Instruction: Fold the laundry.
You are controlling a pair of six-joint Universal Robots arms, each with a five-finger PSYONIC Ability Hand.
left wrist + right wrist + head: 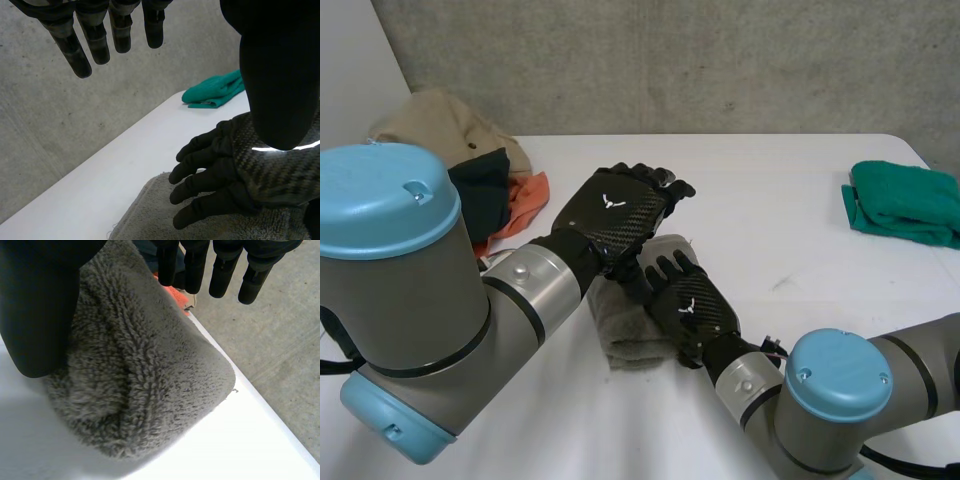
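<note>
A grey towel [628, 332] lies on the white table [800, 290], about midway between its left and right edges and nearer the front edge than the far one. It is folded into a thick, compact bundle. Its pile is deep, looped terry, with a rounded fold along one side and soft creases across the top. The right hand [692, 308] rests palm-down on the towel's right part, its fingers [200, 180] relaxed and spread over the cloth, gripping nothing. The left hand [615, 210] hovers above the towel's far end, its fingers [80, 55] straight and empty. A green cloth [905, 200] lies folded at the right edge. A pile of tan, dark and orange clothes [470, 160] sits at the far left corner.
</note>
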